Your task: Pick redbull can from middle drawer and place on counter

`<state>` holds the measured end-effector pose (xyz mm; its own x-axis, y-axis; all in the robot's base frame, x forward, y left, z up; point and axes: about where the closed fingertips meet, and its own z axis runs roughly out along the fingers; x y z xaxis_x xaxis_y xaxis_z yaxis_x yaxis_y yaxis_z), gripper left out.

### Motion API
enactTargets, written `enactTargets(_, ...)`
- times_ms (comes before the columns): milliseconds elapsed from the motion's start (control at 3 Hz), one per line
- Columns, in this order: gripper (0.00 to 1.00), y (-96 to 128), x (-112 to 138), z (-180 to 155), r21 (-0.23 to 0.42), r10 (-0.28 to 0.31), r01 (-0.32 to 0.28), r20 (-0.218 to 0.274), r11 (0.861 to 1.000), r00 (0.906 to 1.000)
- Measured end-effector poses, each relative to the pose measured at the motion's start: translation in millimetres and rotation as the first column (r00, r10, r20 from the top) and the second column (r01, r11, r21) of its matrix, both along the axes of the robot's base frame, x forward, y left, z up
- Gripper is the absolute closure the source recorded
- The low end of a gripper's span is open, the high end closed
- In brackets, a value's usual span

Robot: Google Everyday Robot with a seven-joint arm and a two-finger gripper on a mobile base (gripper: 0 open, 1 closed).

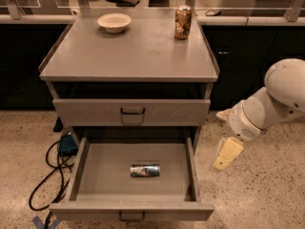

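Observation:
The redbull can (145, 171) lies on its side on the floor of the open middle drawer (100, 173), a little right of its middle. The drawer is pulled out toward me, its dark wire handle (131, 217) at the front. The counter (128, 51) is the grey slab on top of the cabinet. My gripper (228, 154) hangs from the white arm (271, 104) to the right of the cabinet, beside the drawer's right wall and above the floor. It holds nothing.
A cream bowl (114, 22) and a gold-brown can (183, 22) stand at the back of the counter. A closed drawer (131, 111) sits above the open one. A blue box (67, 143) and black cables (50, 175) lie on the floor at the left.

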<state>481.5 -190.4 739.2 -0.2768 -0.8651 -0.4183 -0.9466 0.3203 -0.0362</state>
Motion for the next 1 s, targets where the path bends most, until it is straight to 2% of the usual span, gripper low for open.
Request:
enactTargets(333, 0.00, 3.2, -4.9, -15.1, 0.046, 0.015, -0.016, 0.017, 0.999, 0.9997)
enactTargets(667, 0.00, 37.6, -22.8, -75.4, 0.172, 0.077, -0.082, 0.035, 0.982, 0.9964)
enactTargets(1000, 0.00, 95.6, -58.5, -130.2, 0.237, 0.140, -0.151, 0.064, 0.960, 0.9881)
